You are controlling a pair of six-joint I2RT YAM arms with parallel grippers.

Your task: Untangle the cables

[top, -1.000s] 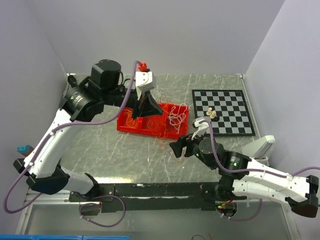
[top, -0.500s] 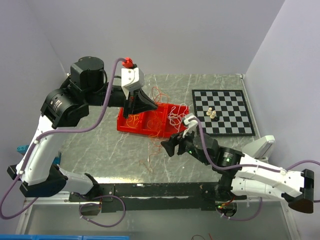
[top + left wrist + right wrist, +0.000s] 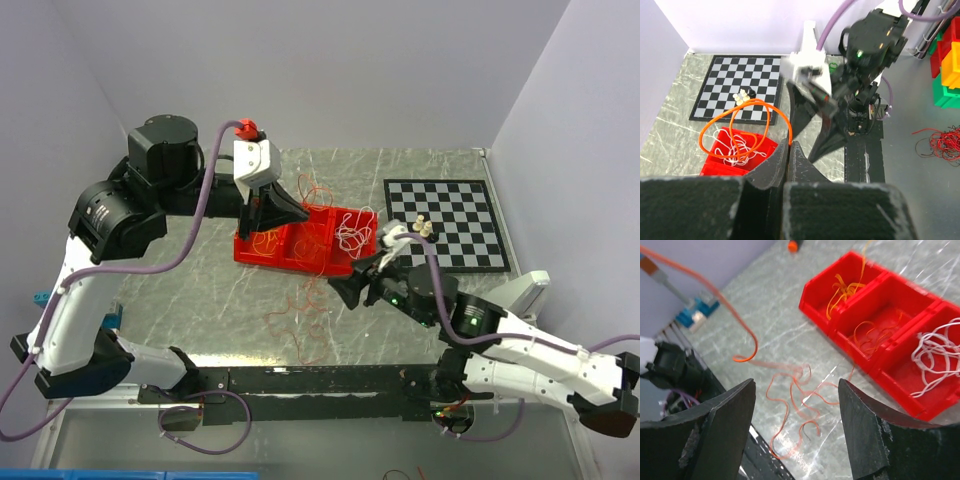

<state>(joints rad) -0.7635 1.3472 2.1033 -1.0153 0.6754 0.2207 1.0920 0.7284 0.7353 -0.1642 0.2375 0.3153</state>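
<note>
The left wrist view shows the left pincer [image 3: 790, 145] clamped around an orange cable [image 3: 755, 100]; the right pincer [image 3: 795, 390] gapes empty

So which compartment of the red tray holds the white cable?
The end compartment nearest the chessboard: the white cable lies there, while the other two hold orange strands.

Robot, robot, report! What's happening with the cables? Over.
Left jaws shut on orange cable. Right jaws open over loose strand on table. Nothing blocking. Over.
</note>
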